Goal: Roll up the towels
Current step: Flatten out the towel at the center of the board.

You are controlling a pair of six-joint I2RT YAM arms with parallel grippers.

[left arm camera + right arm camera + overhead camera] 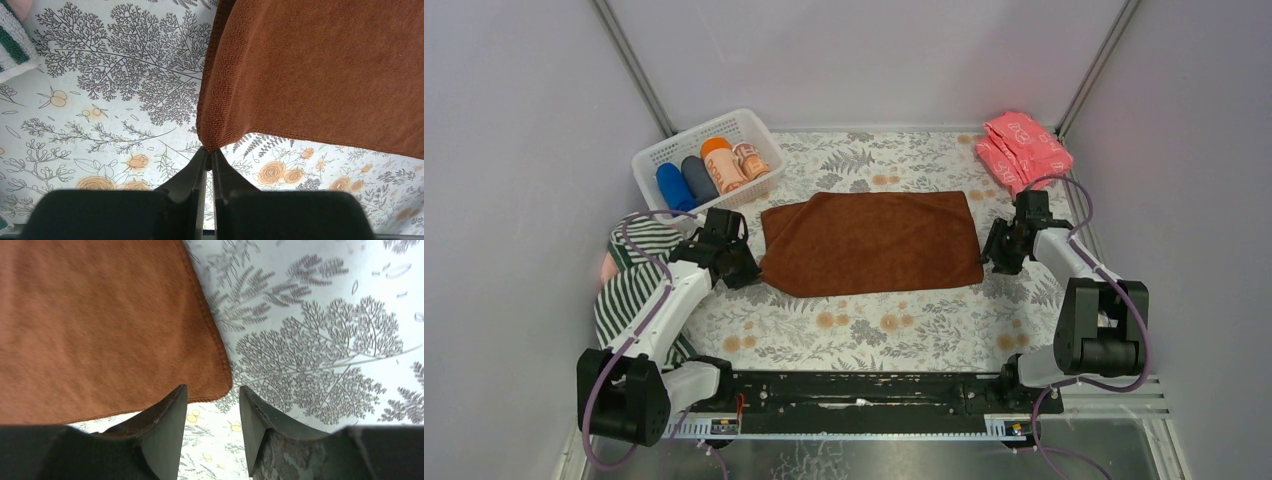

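Observation:
The rust-brown towel (872,242) lies spread flat in the middle of the flowered table. My left gripper (746,270) is shut on its near left corner, and the left wrist view shows the towel (320,70) pinched at the fingertips of that gripper (210,150) and lifted a little. My right gripper (996,262) is open and empty at the towel's near right corner; the right wrist view shows the towel's corner between the open fingertips. The dark-and-white striped towel (629,285) lies crumpled at the left edge, with a pale pink towel (608,268) peeking from under it.
A white basket (664,153) at the back left holds several rolled towels, blue, grey and orange. A pile of pink-red folded cloths (1022,148) sits at the back right corner. Grey walls close in on both sides.

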